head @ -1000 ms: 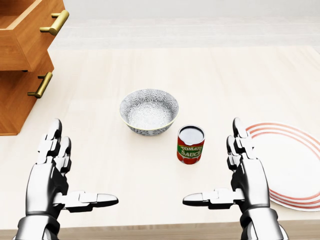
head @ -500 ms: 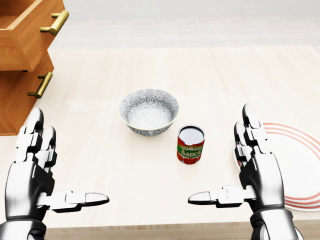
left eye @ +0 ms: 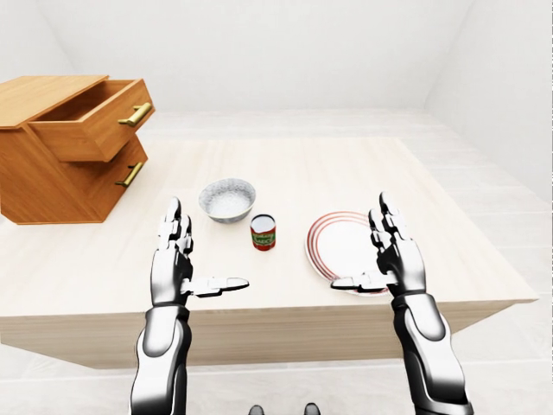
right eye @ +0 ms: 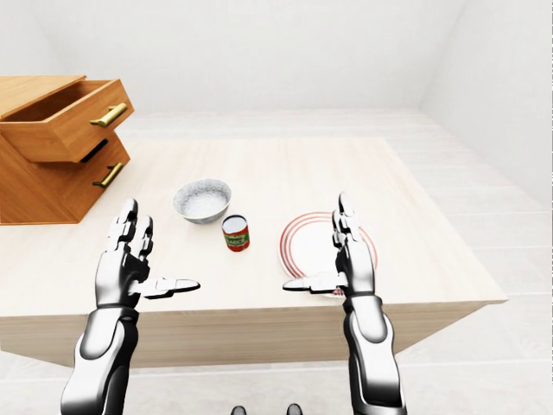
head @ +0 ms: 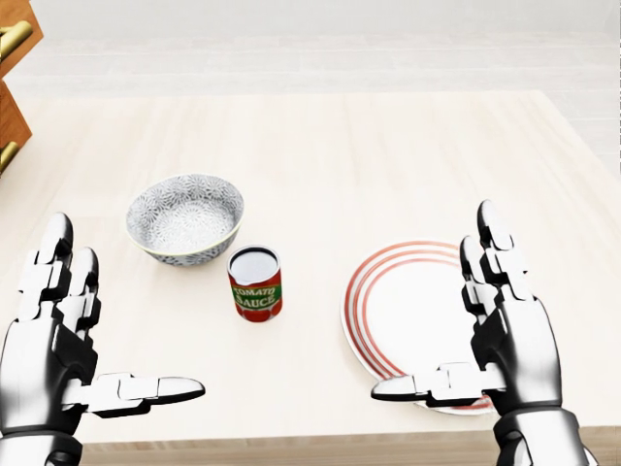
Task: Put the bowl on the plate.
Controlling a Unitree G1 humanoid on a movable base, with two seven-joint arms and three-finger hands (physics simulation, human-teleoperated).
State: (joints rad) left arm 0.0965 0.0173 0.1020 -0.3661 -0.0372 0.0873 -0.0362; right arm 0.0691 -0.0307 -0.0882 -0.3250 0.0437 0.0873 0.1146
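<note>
A grey patterned bowl (head: 184,218) stands upright on the wooden table (head: 349,165), left of centre in the head view. A white plate with red rings (head: 419,313) lies flat at the lower right. Between them stands a tomato sauce can (head: 256,282). My left hand (head: 92,335) hovers open at the lower left, below the bowl and apart from it. My right hand (head: 466,320) hovers open over the plate's right part, covering some of its rim. Neither hand holds anything.
A wooden drawer cabinet (left eye: 65,147) with brass handles stands at the table's left; its upper drawer is pulled out. The table's near edge (head: 291,442) runs along the bottom of the head view. White floor surrounds the table.
The whole head view has shifted: bowl, can and plate slid left in the picture, and the cabinet nearly left it. The camera turned right. Both hands stay open and empty.
</note>
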